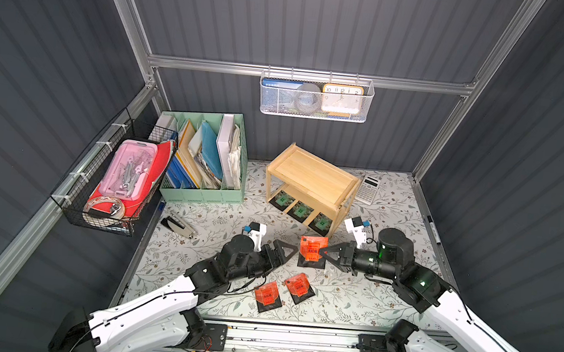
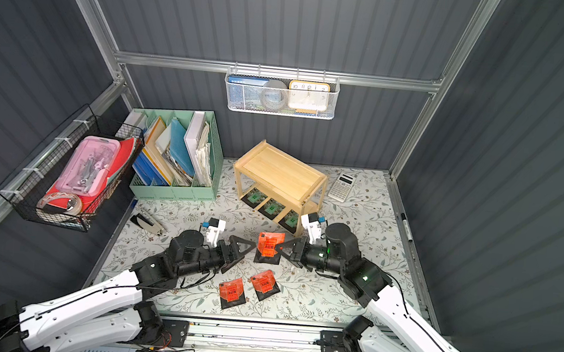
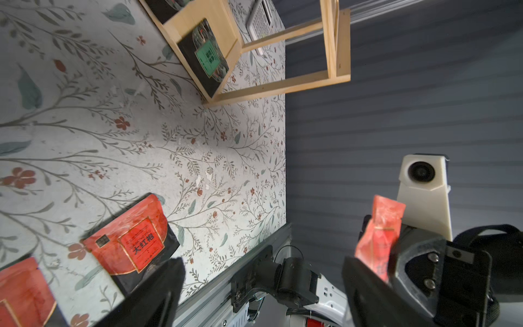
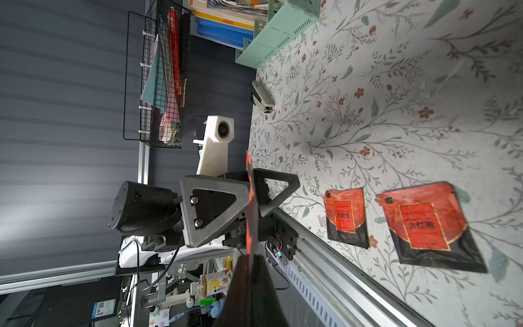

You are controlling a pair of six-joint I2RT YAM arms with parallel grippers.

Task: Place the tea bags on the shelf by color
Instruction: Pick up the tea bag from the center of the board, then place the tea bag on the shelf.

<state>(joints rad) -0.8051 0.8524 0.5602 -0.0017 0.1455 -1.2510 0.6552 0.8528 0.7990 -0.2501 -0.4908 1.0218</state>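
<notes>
A red tea bag (image 1: 312,252) (image 2: 268,244) hangs above the table, my right gripper (image 1: 322,251) (image 4: 252,257) shut on its edge. The left gripper (image 1: 285,254) (image 3: 260,297) is open, its fingertips close to that sachet (image 4: 250,215) without touching it. Two red tea bags (image 1: 266,294) (image 1: 299,288) lie flat near the front edge. Three green tea bags (image 1: 282,198) (image 1: 301,209) (image 1: 322,222) lie in a row on the lower tier of the wooden shelf (image 1: 312,176). Its top tier is bare.
A mint-green file organizer (image 1: 204,162) stands left of the shelf, a calculator (image 1: 368,189) to its right. A stapler (image 1: 179,225) lies at the left. A black wire basket (image 1: 114,182) and a white mesh basket (image 1: 314,97) hang on the walls. A pen (image 1: 432,230) lies along the right edge.
</notes>
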